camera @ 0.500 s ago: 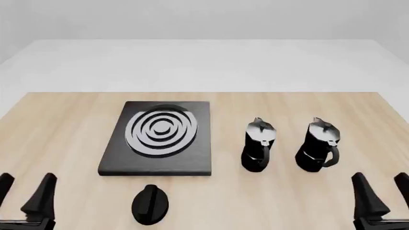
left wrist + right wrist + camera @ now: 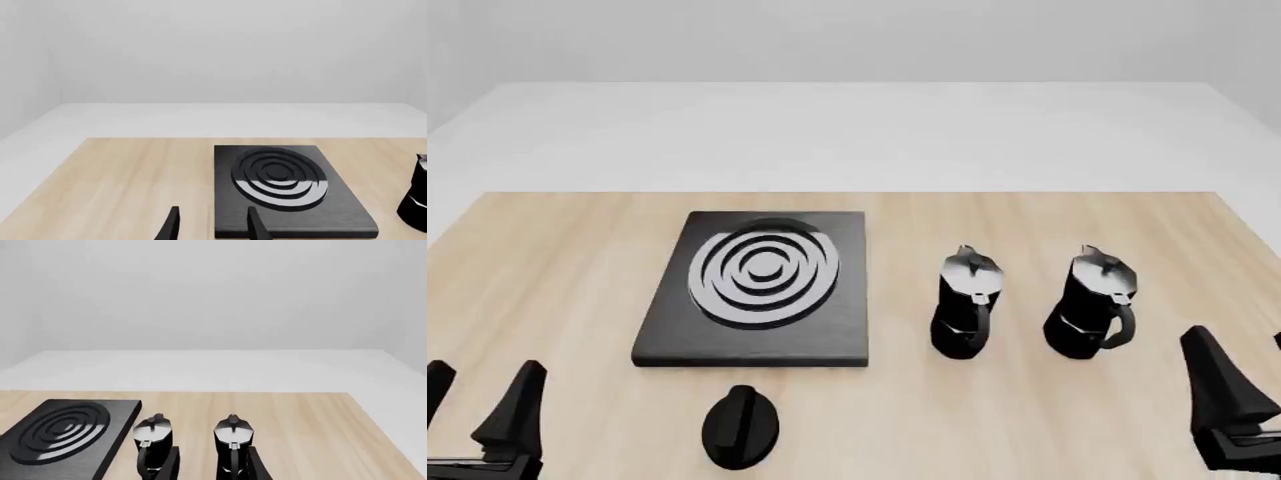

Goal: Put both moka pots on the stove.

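Two moka pots (image 2: 968, 303) (image 2: 1092, 300) upright on table (image 2: 561, 260) — right of my stove (image 2: 761, 290), left claw (image 2: 481, 405) wide, right claw (image 2: 212, 465) wide, both empty

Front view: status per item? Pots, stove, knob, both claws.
Left moka pot: upright on the table, lid shut, right of the stove, untouched.
Right moka pot: upright on the table, lid shut, handle toward the right, untouched.
Stove: flat on the table, nothing on its burner.
Knob: on the table, in front of the stove.
Left claw: open, holding nothing.
Right claw: open, holding nothing.
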